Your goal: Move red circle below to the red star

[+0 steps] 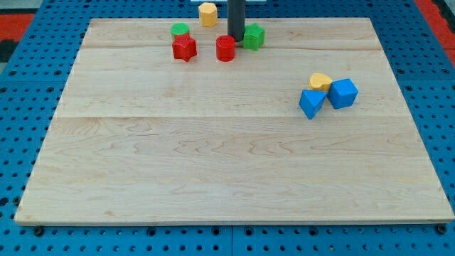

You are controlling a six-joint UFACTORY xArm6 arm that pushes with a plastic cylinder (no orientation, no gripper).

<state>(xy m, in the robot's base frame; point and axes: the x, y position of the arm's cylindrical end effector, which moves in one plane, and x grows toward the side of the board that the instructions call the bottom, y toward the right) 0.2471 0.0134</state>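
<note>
**Rod tip stands just behind the red circle, near the board's top edge**

My tip (235, 38), the lower end of the straight dark rod, comes down on the pale wooden board (213, 163) close to the view's top. It has no jaws, so nothing opens or closes and nothing is held. Whether it actually touches a block cannot be told from this view.

The red cylindrical circle block (225, 48) sits just below the tip and slightly to the view's left, very close to it. The green star-like block (253, 36) lies just to the tip's right, level with it and partly behind the rod.

The red star block (184, 48) sits farther to the tip's left, level with the red circle block and apart from it. Touching the red star block on its upper side is a green cylindrical block (180, 30). The yellow hexagonal block (207, 13) stands above and to the left of the tip, at the board's top edge.

Well apart, down and to the tip's right, three blocks cluster together: a yellow rounded block (320, 81), a blue angular block (343, 93) and a second blue wedge-like block (311, 103).
</note>
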